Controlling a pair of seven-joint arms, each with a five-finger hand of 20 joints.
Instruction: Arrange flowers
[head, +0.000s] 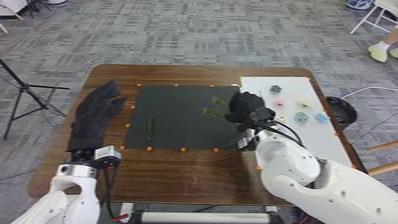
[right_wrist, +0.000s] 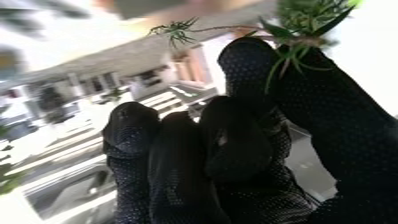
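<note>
Currently, the right robot hand (head: 243, 106) pinches a leafy green sprig (head: 212, 112) between thumb and finger over the black mat's (head: 182, 131) right side; the left robot hand (head: 91, 122), fingers relaxed, is beside the mat, over the worktop (head: 191, 182).

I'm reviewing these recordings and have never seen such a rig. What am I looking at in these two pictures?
This is a robot with two white arms, each ending in a black-gloved hand. The head view looks forward and down from its head at a brown table; the right wrist view comes from a camera on the right arm's wrist.

On the table lie a black mat and, to its right, a white sheet with small flowers, among them a pink one and a blue one. A dark green stem lies on the mat.

The right hand pinches a green sprig. The left hand is empty.
</note>
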